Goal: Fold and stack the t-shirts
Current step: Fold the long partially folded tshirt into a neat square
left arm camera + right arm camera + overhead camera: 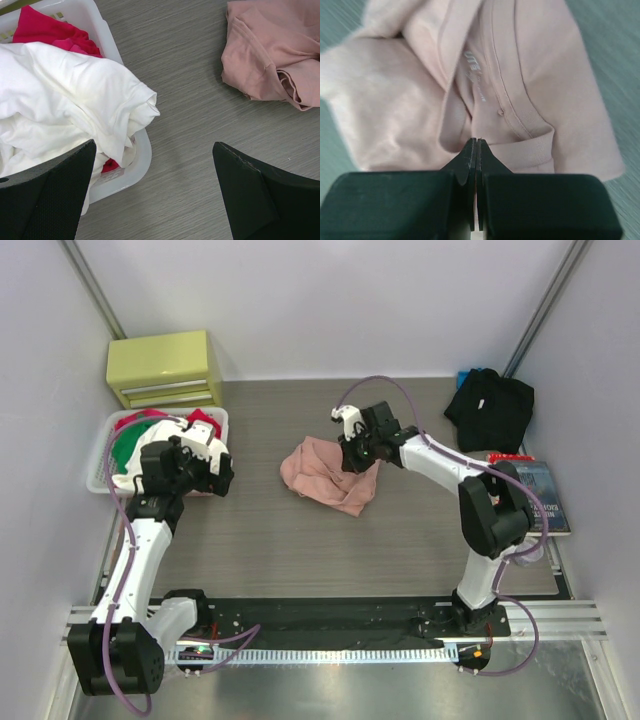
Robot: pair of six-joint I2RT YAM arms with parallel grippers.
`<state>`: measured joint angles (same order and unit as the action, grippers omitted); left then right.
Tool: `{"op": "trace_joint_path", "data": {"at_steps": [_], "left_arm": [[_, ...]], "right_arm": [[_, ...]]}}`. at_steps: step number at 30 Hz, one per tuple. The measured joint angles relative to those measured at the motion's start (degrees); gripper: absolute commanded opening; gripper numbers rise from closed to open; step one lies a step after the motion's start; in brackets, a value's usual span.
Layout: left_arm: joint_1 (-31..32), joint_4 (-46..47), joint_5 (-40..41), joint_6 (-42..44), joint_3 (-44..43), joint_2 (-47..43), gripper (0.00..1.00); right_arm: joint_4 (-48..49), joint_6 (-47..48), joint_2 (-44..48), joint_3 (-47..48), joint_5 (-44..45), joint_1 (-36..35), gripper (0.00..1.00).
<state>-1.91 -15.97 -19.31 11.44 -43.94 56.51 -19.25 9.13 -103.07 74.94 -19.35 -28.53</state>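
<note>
You're laying out the salmon-pink t-shirt (320, 478), right jaws shut above its collar, left jaws wide; next, spread it flat.

One pink t-shirt (328, 478), one black t-shirt (490, 408), one basket (134, 170), one book (548, 502)

Inside the collar of the salmon-pink t-shirt (545, 100) a pale neck print (472, 60) seems to start "UT"; the smaller lines beneath it are too blurred to read; the book (545, 495) on the tabletop's right side carries white cover lettering, too small to read.
</note>
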Motion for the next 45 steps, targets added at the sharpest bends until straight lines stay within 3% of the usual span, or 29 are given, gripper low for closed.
{"op": "trace_joint_path", "data": {"at_steps": [7,12,29,30,31,34,37,45], "left_arm": [[0.0,-0.15,0.02,0.63,0.0,0.0,1.0],[0.0,-0.15,0.11,1.05,0.0,0.0,1.0],[0.0,-0.17,0.22,1.09,0.0,0.02,1.0],[0.0,-0.17,0.24,1.09,0.0,0.02,1.0],[0.0,-0.15,0.22,1.09,0.0,0.02,1.0],[0.0,-0.17,0.22,1.09,0.0,0.02,1.0],[0.0,-0.2,0.24,1.09,0.0,0.02,1.0],[0.0,-0.22,0.24,1.09,0.0,0.0,1.0]], "right_arm": [[-0.87,1.81,-8.72,0.2,0.96,0.26,0.01],[-1.01,2.03,-8.48,-0.33,0.57,0.26,0.01],[-3.34,1.38,19.26,-19.5,-1.92,-0.57,0.01],[-3.39,1.27,20.17,-19.63,-1.44,-0.57,0.03],[-3.19,1.27,20.87,-19.63,-0.59,-0.57,0.21],[-3.13,1.49,20.31,-18.53,1.22,0.2,0.48],[-3.26,1.46,15.67,-14.84,1.29,2.27,0.58],[-3.32,1.27,1.68,-1.57,1.88,4.39,0.59]]}}
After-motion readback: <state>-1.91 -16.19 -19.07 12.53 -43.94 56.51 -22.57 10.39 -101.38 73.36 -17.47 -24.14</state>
